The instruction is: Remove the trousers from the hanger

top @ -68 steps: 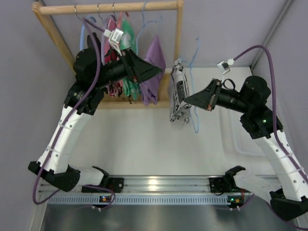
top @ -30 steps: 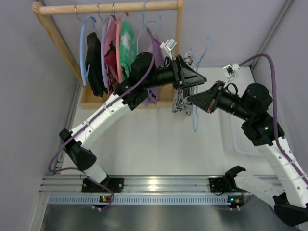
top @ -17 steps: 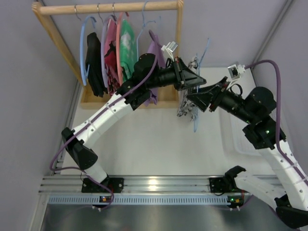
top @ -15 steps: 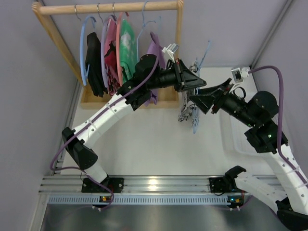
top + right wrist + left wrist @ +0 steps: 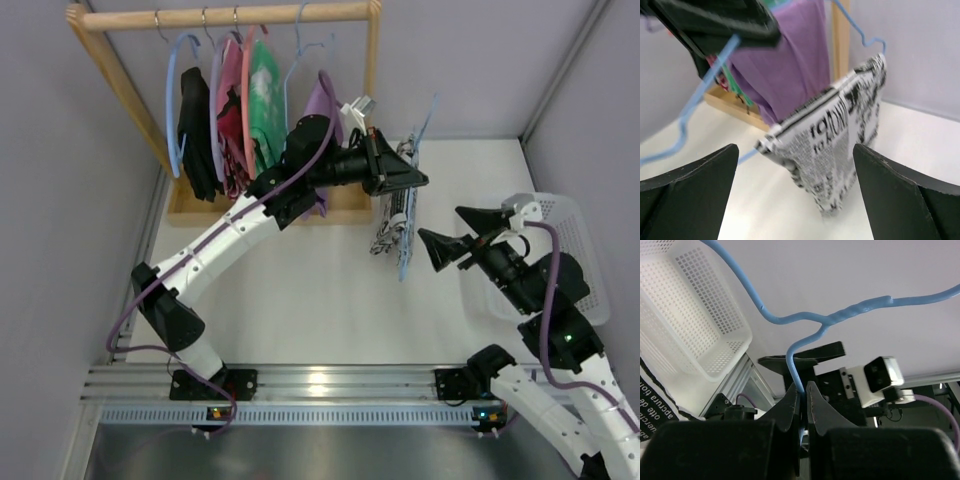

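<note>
The trousers (image 5: 390,225), white with black print, hang draped over the thin light-blue hanger (image 5: 408,250) in mid-air right of the rack. My left gripper (image 5: 412,180) is shut on the hanger's wire; in the left wrist view the blue wire (image 5: 792,357) runs down between the closed fingers (image 5: 801,392). My right gripper (image 5: 452,232) stands open to the right of the trousers, apart from them. Through the right wrist view the trousers (image 5: 840,145) hang ahead between wide-spread fingers (image 5: 690,185), with the hanger wire (image 5: 702,87) at left.
A wooden clothes rack (image 5: 230,15) at the back left carries a black garment, a red one, a green top and a purple garment (image 5: 322,110). A white mesh basket (image 5: 575,235) sits on the table at right, behind my right arm.
My left gripper closed on the hanger. My right gripper opened, let go and drew back toward the near right, away from the hanger and trousers.
</note>
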